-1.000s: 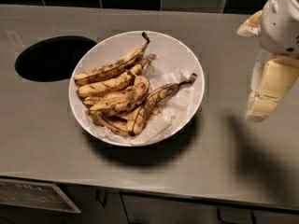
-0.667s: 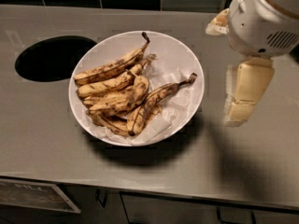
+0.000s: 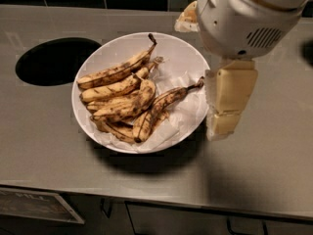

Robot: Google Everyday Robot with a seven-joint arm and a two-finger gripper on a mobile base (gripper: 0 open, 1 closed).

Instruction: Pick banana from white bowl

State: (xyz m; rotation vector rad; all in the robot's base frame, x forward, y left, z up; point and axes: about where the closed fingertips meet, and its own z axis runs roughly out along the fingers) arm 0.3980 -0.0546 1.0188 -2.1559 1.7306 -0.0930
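Note:
The white bowl (image 3: 188,58) sits mid-counter, lined with crumpled white paper. It holds several ripe, brown-spotted bananas (image 3: 124,99); one banana (image 3: 164,104) lies apart with its stem pointing at the right rim. My gripper (image 3: 204,77) hangs over the bowl's right rim, under a large white wrist housing (image 3: 244,18). One cream finger (image 3: 227,99) points down just outside the rim, and the other finger (image 3: 188,17) shows at the bowl's far edge. The fingers stand apart and hold nothing. No finger touches a banana.
A dark round hole (image 3: 54,60) is cut into the grey counter (image 3: 274,155) left of the bowl. Dark tiles run along the back. The counter's front edge and cabinet fronts (image 3: 161,219) lie below.
The arm has moved left and nearer the bowl, from the right edge of the view to over the bowl's right rim. The bowl and bananas have not moved.

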